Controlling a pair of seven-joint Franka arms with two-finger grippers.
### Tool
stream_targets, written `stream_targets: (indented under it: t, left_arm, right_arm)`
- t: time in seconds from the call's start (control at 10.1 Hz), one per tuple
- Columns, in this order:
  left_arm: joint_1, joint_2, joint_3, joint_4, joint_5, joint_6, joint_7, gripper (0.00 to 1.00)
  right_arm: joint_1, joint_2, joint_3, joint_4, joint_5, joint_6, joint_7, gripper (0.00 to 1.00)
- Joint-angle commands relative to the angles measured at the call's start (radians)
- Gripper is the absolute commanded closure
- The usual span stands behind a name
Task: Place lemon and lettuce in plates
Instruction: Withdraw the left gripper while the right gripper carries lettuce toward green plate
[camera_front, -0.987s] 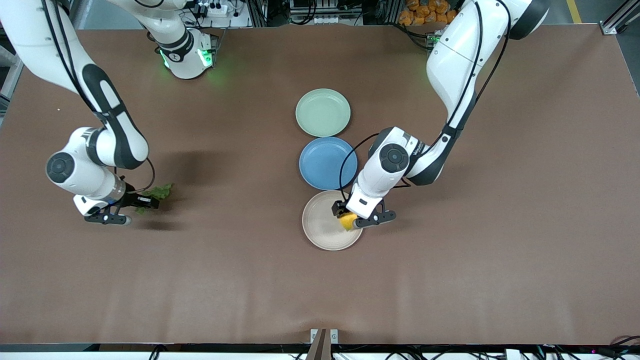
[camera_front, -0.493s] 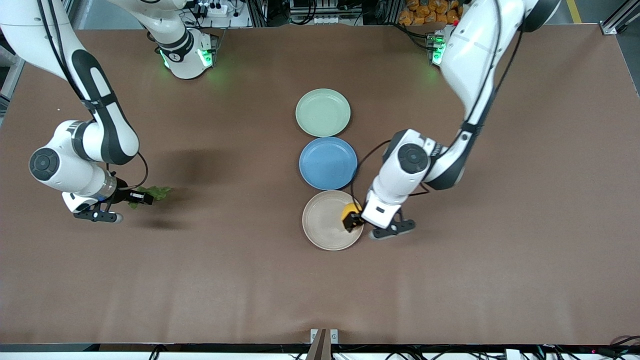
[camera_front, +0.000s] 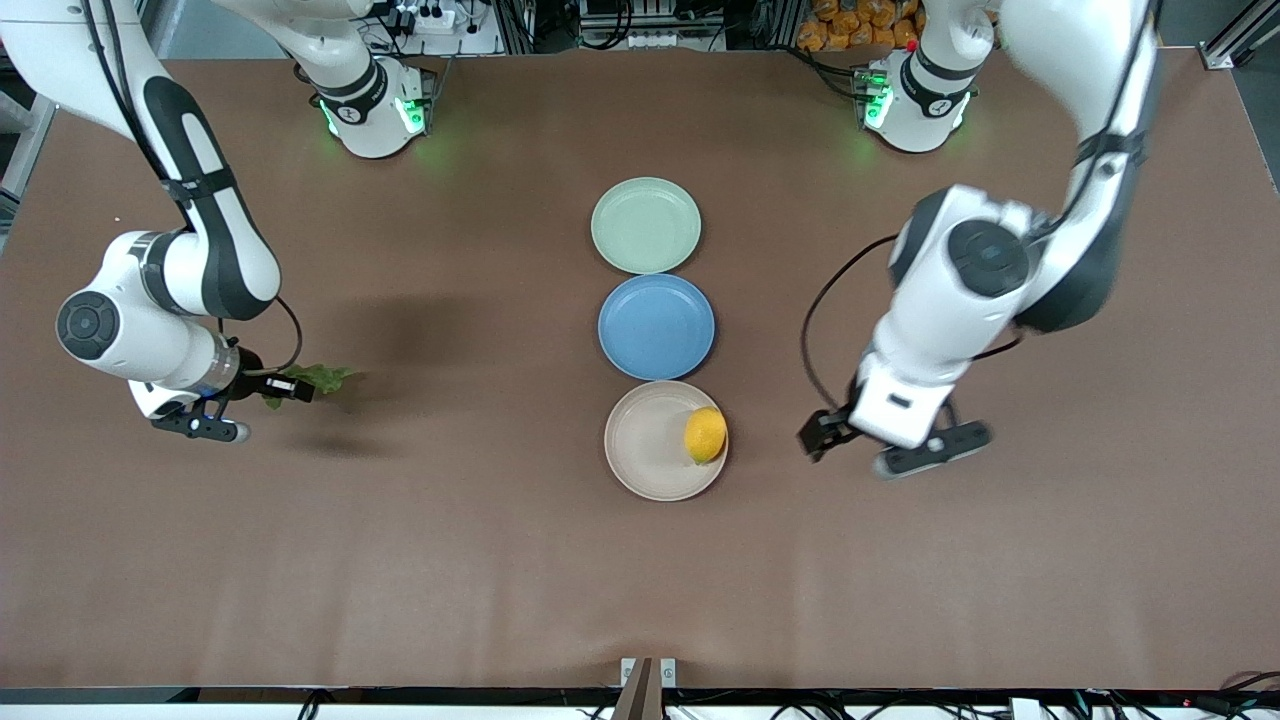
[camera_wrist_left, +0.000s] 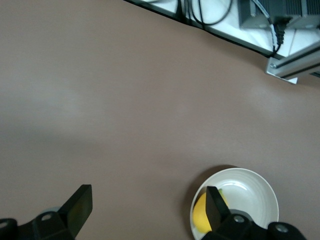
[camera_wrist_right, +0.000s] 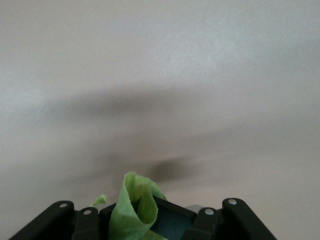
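Observation:
The yellow lemon (camera_front: 705, 435) lies in the beige plate (camera_front: 640, 450), at the plate's edge toward the left arm's end. My left gripper (camera_front: 836, 440) is open and empty, up over bare table beside that plate. In the left wrist view the gripper (camera_wrist_left: 145, 207) shows wide apart, with the lemon (camera_wrist_left: 200, 218) and the beige plate (camera_wrist_left: 260, 186) past one finger. My right gripper (camera_front: 288, 388) is shut on the green lettuce (camera_front: 325, 377) and holds it over the table at the right arm's end. The lettuce (camera_wrist_right: 134, 207) curls up between the fingers. The pale green plate (camera_front: 646, 225) holds nothing.
A blue plate (camera_front: 656, 326) sits between the pale green plate and the beige plate; the three stand in a row at the table's middle. The table is brown.
My left gripper opened, left the lemon in the beige plate, and drew away and up toward the left arm's end. My right gripper shifted slightly with the lettuce.

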Motion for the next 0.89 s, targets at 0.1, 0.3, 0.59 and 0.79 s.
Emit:
stream_targets:
  t: [0.1,0.3,0.59,0.79]
  left_arm:
    - [0.091,-0.16,-0.005,-0.034,0.005,-0.182,0.139,0.0]
    - [0.123,-0.226,-0.007,-0.033,0.005,-0.299,0.193,0.0]
    - [0.195,-0.326,-0.004,-0.033,-0.01,-0.424,0.326,0.0]
    - [0.241,-0.374,-0.004,-0.033,-0.019,-0.496,0.348,0.0]
  right_arm:
    - [0.081,-0.088,0.056,-0.013,0.023,-0.087,0.141,1.0]
    - [0.131,-0.111,0.107,-0.01,0.023,-0.087,0.244,1.0]
    - [0.187,-0.121,0.216,-0.008,0.023,-0.087,0.379,1.0]
    - [0.231,-0.118,0.288,-0.008,0.023,-0.086,0.501,1.0]
